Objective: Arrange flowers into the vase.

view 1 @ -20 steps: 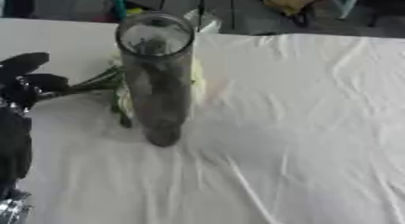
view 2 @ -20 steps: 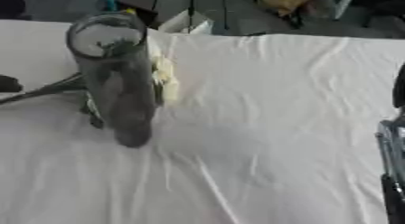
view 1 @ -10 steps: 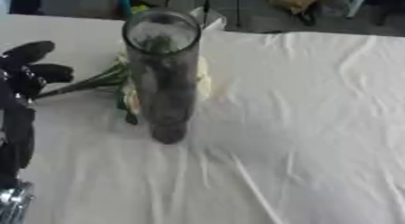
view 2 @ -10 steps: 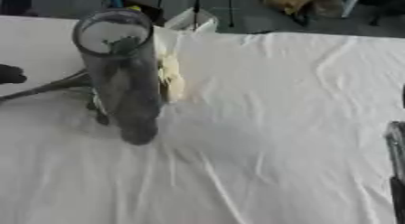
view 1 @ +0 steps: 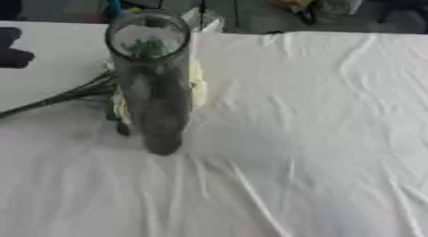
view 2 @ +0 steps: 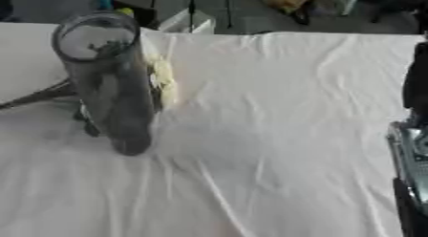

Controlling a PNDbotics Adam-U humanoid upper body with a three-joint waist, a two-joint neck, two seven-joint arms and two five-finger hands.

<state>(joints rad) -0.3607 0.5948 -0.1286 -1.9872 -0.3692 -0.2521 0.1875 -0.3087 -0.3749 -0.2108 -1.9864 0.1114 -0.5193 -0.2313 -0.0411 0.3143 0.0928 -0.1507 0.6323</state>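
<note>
Tall clear vase on a white-draped tabletop, flowers lying behind it.

The tabletop (view 1: 317,135) fills the view under a wrinkled white cloth. The smoky glass vase (view 1: 155,83) stands upright left of centre, its open mouth facing up, a bit of green showing inside at the rim. The flowers (view 1: 197,85) lie on the cloth just behind and beside the vase, pale yellow heads to its right, dark stems (view 1: 58,100) running out to the left edge. The left robot hand (view 1: 15,47) shows only as black shapes at the far left edge, apart from the stems; I cannot tell how far open it is, and it holds nothing visible. The right arm (view 2: 411,150) hangs along the right edge in the right eye view, black and silver, its hand partly in sight.
</note>
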